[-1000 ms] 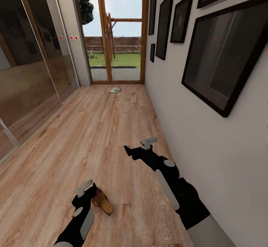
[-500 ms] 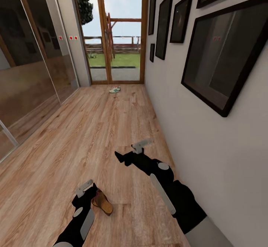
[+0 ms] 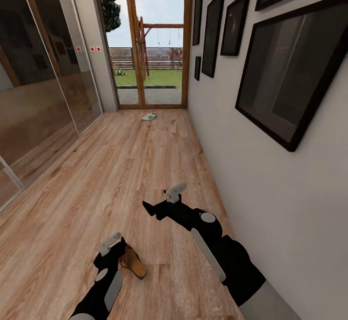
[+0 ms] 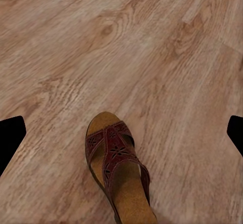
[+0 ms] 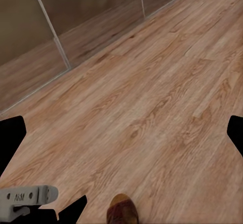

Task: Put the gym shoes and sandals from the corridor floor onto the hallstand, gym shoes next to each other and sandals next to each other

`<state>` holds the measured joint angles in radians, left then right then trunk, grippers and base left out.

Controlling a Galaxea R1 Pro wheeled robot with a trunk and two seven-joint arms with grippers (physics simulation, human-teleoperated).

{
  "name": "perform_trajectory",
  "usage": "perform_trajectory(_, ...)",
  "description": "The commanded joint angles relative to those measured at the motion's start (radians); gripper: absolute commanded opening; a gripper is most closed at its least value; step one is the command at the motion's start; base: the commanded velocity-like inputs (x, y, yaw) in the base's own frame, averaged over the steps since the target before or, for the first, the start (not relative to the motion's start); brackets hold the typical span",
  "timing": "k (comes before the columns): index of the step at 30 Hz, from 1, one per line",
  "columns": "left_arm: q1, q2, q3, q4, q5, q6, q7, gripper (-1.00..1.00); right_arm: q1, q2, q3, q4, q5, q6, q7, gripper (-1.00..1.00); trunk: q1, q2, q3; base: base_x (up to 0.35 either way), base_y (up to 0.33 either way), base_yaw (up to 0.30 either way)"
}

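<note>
Swinging my right claw (image 3: 148, 208) leftward since earlier frame, open, empty; left claw (image 3: 124, 248) unmoved beside sandal (image 3: 133, 262), grip state unclear; sneaker (image 3: 150, 116) far off.

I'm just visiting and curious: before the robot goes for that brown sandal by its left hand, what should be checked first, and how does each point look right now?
1. Sandal in sight of the left wrist camera: ok.
2. Left gripper open, fingers wide apart: ok.
3. Sandal between the fingers: not ok; it lies on the floor beside the gripper.
4. Right gripper out of the way: ok, it hangs apart from the sandal.
5. Gym shoe located: ok, by the far door.
6. Shoe rack located: cannot tell.
</note>
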<state>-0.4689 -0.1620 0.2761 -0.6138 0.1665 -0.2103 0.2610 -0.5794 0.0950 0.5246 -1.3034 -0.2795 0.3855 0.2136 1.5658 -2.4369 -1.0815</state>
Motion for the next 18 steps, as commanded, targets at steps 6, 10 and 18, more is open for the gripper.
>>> perform_trajectory(6,-0.001,-0.001,0.001,0.000,0.010,-0.004,-0.002,1.00,0.000,0.000,0.000,-0.001,-0.006,0.006,0.001,1.00,0.000,0.000,-0.001,0.188,0.000,0.000)
perform_trajectory(10,-0.001,0.000,0.002,0.000,0.010,-0.004,-0.002,1.00,0.000,0.000,0.000,0.000,-0.006,0.006,0.001,1.00,0.000,0.000,-0.001,0.241,0.000,0.000)
perform_trajectory(18,-0.001,0.001,0.002,-0.001,0.010,-0.004,-0.002,1.00,0.000,0.000,0.000,0.003,-0.006,0.006,0.001,1.00,0.000,0.000,-0.001,0.029,0.000,0.000)
